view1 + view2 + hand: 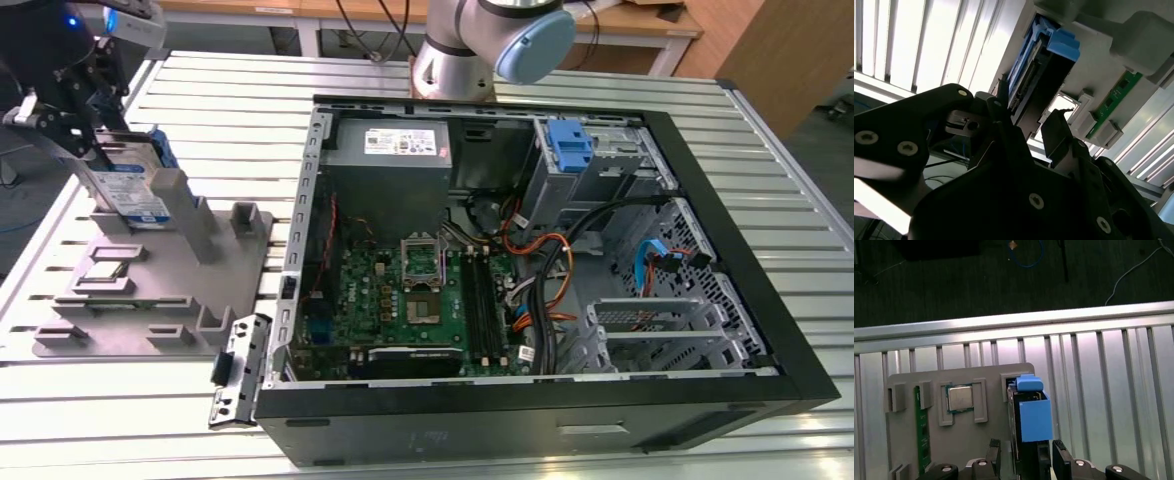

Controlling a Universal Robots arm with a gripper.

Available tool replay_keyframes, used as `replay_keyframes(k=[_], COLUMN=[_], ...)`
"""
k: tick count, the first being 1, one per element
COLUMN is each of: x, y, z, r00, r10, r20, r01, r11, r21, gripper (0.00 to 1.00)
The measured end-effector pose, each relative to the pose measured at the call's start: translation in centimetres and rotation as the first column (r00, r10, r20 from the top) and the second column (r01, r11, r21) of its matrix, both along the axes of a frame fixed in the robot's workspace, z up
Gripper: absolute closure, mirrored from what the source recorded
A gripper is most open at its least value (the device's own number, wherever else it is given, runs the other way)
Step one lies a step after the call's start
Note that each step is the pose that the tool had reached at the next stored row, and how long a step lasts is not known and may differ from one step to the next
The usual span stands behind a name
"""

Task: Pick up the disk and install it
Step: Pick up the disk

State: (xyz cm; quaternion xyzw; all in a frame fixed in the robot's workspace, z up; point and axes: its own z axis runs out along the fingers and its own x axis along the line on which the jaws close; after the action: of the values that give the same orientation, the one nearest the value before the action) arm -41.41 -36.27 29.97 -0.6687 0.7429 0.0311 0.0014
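Blue-railed disk (1034, 422) upright in grey fixture (971, 440), straddled by spread gripper (1026, 450), jaws not visibly touching it.

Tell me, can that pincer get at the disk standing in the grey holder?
Probably yes: the pincer hangs open right over the upright disk, straddling its top edge, and nothing seems to stand in the way.
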Motion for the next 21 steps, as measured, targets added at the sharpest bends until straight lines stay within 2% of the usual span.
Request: replay_keyframes(k=[2, 15, 16, 17, 21], x=[-0.01, 0.0, 0.0, 0.0, 0.0], y=[0.0, 0.01, 0.01, 0.01, 0.01], z=[0.0, -0.01, -0.01, -0.01, -0.01], r00=[0.9999, 0.9999, 0.9999, 0.9999, 0.9999], r10=[0.012, 0.012, 0.012, 0.012, 0.012], r20=[-0.0001, 0.0, 0.0, 0.0, 0.0], r01=[-0.012, -0.012, -0.012, -0.012, -0.012], r11=[0.9999, 0.9999, 0.9999, 0.9999, 0.9999], r21=[0.0, 0.0, 0.0, 0.0, 0.0], gripper=[0.47, 0.47, 0.49, 0.55, 0.55])
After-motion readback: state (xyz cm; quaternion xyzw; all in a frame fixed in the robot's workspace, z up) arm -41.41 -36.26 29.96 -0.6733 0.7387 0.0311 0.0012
